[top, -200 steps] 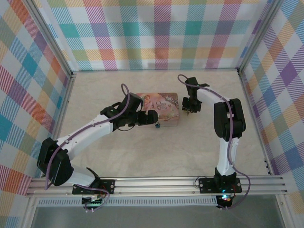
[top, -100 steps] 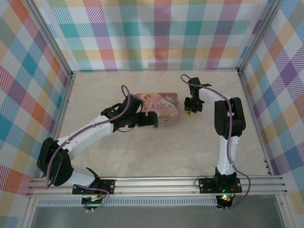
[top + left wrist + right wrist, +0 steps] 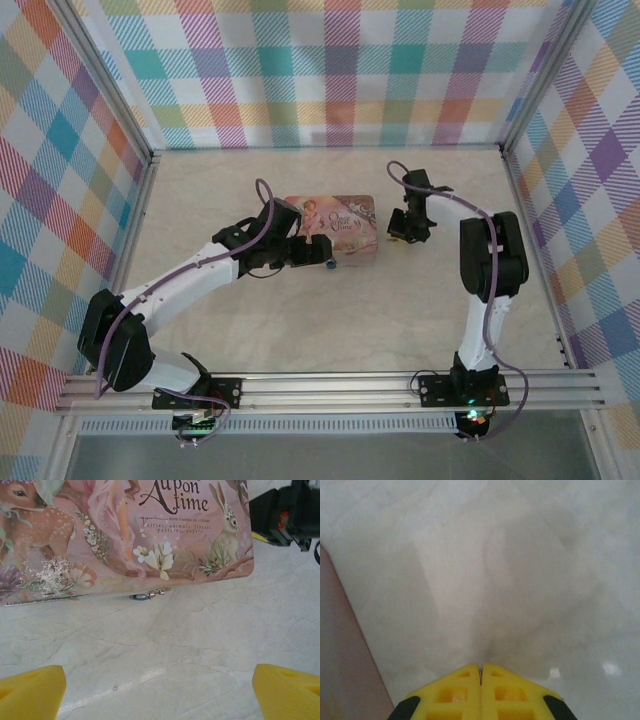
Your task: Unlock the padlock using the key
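Observation:
The pink picture tin (image 3: 333,229) lies flat mid-table, and its front edge runs across the left wrist view (image 3: 150,535). A small blue and silver padlock (image 3: 148,595) hangs at that front edge (image 3: 330,265). My left gripper (image 3: 322,250) hovers just in front of the lock, open, its yellow fingertips (image 3: 31,692) wide apart over bare table (image 3: 160,695). My right gripper (image 3: 398,236) sits just off the tin's right end, pointing down at the table. It is shut (image 3: 480,666) on the key (image 3: 480,671), a thin dark sliver that barely shows between the pads.
The tabletop (image 3: 420,310) is pale marble, fenced by plaid walls with metal posts. The right arm's black wrist (image 3: 287,510) shows beyond the tin's right corner. The tin's side wall (image 3: 340,670) stands close to the left of the right gripper.
The right wrist and forearm have shifted a little to the right, away from the tin's end, and the fingers have closed. The left arm has stayed still.

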You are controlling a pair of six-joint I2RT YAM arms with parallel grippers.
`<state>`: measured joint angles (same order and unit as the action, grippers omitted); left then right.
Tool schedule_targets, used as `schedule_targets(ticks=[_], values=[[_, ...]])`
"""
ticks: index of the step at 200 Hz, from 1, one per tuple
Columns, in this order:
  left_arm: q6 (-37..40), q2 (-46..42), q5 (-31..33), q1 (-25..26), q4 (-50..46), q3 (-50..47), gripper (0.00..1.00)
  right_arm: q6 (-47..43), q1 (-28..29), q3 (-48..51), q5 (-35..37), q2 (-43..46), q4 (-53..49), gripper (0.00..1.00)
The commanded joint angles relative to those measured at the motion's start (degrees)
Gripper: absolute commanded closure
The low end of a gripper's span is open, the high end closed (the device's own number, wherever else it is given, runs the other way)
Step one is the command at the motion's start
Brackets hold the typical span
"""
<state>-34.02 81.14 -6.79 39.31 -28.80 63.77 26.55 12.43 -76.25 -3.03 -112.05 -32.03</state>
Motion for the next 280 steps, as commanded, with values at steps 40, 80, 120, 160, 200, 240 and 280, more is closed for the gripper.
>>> schedule_targets(ticks=[40, 80, 120, 160, 200, 240, 280], values=[[-1.1, -2.4, -0.2, 0.7, 0.6, 0.9, 0.02, 2.1, -0.3, 8.9, -4.9, 21.4, 6.2, 1.00], [-0.2, -3.4, -2.5, 0.7, 3.1, 3.6, 0.02, 2.3, 0.0, 13.4, -10.0, 35.6, 8.2, 1.00], [0.1, -4.9, -9.9, 0.7, 10.5, 4.3, 0.31, 0.7, 4.1, 18.8, -13.5, 48.3, 12.8, 1.00], [-3.2, -6.3, -17.3, 0.8, 22.5, 1.7, 0.39, 0.7, 13.0, 22.8, -10.2, 55.9, 16.6, 1.00], [-5.0, -8.3, -19.8, 1.7, 30.2, -2.3, 0.48, 2.8, 19.6, 24.4, -4.9, 58.1, 18.4, 1.00], [-3.6, -8.0, -19.4, 3.5, 29.2, -2.4, 0.51, 6.8, 22.0, 25.9, -2.8, 58.7, 21.5, 1.00], [-2.6, -7.4, -19.0, 5.1, 28.8, -1.7, 0.58, 8.4, 23.1, 25.8, -2.0, 58.6, 22.6, 1.00]])
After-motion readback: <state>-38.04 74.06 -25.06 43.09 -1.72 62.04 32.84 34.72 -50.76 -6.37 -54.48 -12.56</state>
